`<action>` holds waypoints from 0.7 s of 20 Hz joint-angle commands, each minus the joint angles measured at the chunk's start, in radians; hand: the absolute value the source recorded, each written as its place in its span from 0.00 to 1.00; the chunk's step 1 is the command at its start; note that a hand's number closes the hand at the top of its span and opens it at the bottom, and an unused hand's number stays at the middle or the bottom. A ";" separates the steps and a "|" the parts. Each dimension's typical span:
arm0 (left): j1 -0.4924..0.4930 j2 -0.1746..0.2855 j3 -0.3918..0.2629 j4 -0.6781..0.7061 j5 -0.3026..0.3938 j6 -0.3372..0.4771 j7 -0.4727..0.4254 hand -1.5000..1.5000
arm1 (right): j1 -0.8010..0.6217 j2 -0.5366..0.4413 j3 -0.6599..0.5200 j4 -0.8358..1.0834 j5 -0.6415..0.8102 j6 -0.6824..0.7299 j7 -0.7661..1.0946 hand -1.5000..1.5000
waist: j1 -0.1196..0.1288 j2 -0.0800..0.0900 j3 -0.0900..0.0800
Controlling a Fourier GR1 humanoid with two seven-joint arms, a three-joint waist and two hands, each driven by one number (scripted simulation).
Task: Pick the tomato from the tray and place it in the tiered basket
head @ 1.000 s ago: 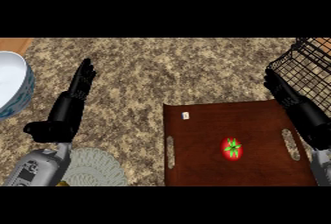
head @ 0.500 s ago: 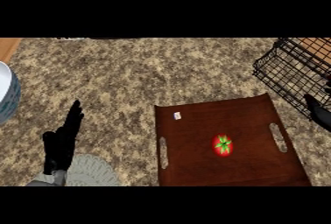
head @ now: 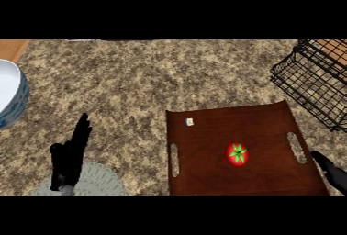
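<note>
Speckled counter (head: pixel 136 78) holds tray (head: pixel 203 176) with tomato (head: pixel 237 154); left hand (head: pixel 68 158) straight-fingered, empty; right hand (head: pixel 332 172): cannot tell

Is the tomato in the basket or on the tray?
On the tray: the tomato lies on its brown floor, apart from the wire basket.

- The tomato (head: pixel 237 154) is red with a green star-shaped stem facing up. It lies on the tray, near its middle, about midway between the two handle slots.
- The tray (head: pixel 217 128) is dark brown and rectangular, with a long handle slot near each side. It lies flat on the speckled desk (head: pixel 136 78).
- The tiered basket (head: pixel 313 82) is black wire mesh. It stands at the upper right, just beyond the tray's far right corner.
</note>
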 commanded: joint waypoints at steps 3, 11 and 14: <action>0.035 -0.033 -0.026 0.026 -0.011 0.004 -0.020 0.50 | 0.212 -0.139 0.154 -0.143 0.128 0.163 0.260 0.00 | 0.015 0.009 -0.011; -0.005 0.002 -0.002 0.025 -0.005 -0.024 0.007 0.50 | 0.219 -0.349 0.248 -0.335 0.442 0.322 0.697 0.00 | 0.048 0.018 -0.012; -0.018 -0.026 -0.026 0.059 -0.022 -0.025 -0.017 0.50 | 0.146 -0.375 0.290 -0.369 0.546 0.355 0.877 0.00 | 0.052 0.020 -0.013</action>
